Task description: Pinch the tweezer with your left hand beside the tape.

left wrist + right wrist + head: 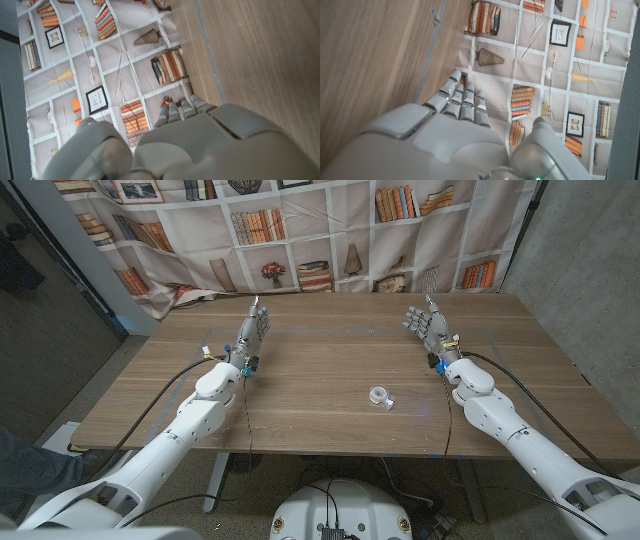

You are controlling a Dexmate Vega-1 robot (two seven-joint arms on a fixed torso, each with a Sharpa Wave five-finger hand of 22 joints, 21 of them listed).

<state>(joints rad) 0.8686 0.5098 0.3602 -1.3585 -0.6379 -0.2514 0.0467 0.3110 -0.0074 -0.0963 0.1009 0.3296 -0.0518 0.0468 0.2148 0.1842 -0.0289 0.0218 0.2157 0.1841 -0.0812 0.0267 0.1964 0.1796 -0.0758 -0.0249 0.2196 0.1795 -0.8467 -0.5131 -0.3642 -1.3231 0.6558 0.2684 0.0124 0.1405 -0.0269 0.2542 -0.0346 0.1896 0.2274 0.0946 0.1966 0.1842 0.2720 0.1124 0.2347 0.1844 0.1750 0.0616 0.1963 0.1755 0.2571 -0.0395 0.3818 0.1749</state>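
A small clear roll of tape [380, 396] lies on the wooden table [330, 360], right of the middle and toward the near edge. I cannot make out a tweezer in any frame. My left hand [252, 329] stands upright over the table's left side with straight fingers and holds nothing; its back [200, 145] faces the wrist camera. My right hand [428, 323] stands the same way on the right side, fingers [462, 97] extended and empty. Both hands are well away from the tape.
A bookshelf-printed backdrop [300, 230] hangs behind the far edge of the table. Thin tape lines mark the tabletop [432, 45]. Cables run along both forearms. A dark object [25, 470] sits off the near left corner.
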